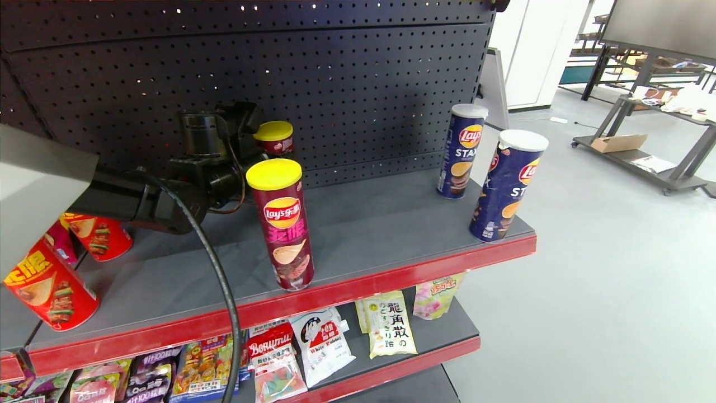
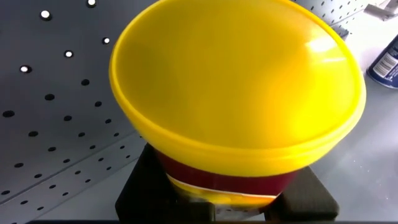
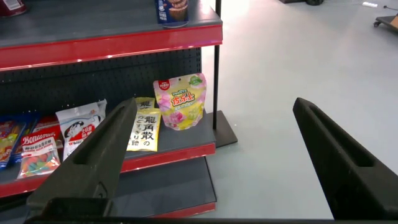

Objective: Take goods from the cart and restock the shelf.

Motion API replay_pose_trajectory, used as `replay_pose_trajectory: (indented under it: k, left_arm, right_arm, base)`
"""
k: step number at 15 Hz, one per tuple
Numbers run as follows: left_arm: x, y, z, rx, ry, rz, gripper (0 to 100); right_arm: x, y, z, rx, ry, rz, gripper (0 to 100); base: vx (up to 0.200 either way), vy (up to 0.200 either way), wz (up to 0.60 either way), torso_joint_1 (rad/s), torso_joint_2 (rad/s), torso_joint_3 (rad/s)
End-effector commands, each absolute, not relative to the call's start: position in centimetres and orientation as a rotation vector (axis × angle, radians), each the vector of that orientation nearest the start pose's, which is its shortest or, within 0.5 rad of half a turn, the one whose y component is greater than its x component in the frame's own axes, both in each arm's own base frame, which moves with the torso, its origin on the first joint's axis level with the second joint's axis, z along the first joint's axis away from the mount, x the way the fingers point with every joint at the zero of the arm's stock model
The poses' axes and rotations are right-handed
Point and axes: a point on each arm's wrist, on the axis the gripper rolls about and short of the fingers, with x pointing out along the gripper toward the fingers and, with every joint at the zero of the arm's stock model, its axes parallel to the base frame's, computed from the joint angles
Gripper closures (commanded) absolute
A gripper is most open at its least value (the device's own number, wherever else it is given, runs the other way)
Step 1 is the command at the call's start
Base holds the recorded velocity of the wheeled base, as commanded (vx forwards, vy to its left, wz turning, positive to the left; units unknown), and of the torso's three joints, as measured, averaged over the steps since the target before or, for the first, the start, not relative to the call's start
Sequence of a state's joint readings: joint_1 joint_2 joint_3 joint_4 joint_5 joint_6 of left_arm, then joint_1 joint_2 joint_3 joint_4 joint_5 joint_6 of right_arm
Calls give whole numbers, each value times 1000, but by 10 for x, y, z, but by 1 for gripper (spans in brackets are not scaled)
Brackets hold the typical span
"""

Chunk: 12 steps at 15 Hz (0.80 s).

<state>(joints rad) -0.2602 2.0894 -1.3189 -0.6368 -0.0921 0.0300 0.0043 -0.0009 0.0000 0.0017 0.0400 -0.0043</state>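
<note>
A maroon chip can with a yellow lid [image 1: 274, 136] stands upright at the back of the grey shelf [image 1: 369, 224], close to the pegboard. My left gripper [image 1: 253, 146] is shut on it. In the left wrist view its yellow lid [image 2: 239, 81] looms large, with the dark fingers [image 2: 142, 186] pressed to either side of the can body. A second, matching maroon can [image 1: 282, 224] stands free near the shelf's red front edge and hides the held can's base. My right gripper [image 3: 211, 162] hangs open and holds nothing, low down and facing the lower shelves.
Two blue chip cans [image 1: 461, 151] [image 1: 506, 184] stand at the shelf's right end. Red cans [image 1: 47, 285] [image 1: 100, 235] stand at the left. Snack bags [image 3: 180, 99] fill the lower shelf. Bare shelf lies between the maroon and blue cans.
</note>
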Motion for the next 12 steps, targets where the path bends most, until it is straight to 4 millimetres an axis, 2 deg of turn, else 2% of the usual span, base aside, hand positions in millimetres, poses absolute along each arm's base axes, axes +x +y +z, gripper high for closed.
replay_pose_trajectory:
  k: [1,4,5,12]
  left_arm:
    - [413,-112,178,43,133,-353,100]
    - [414,-113,178,44,133,-354,100]
    - [414,-112,178,43,131,-353,0]
    - [408,-108,183,41,131,-350,0]
  right_arm:
    - [-23,1,75,-5,1,44,0]
    - [-23,1,75,-5,1,44,0]
    - [-23,1,75,-5,1,44,0]
    - [-23,1,75,-5,1,44,0]
  base:
    - [0,0,0,0,0,0]
    - [0,0,0,0,0,0]
    - [0,0,0,0,0,0]
    - [0,0,0,0,0,0]
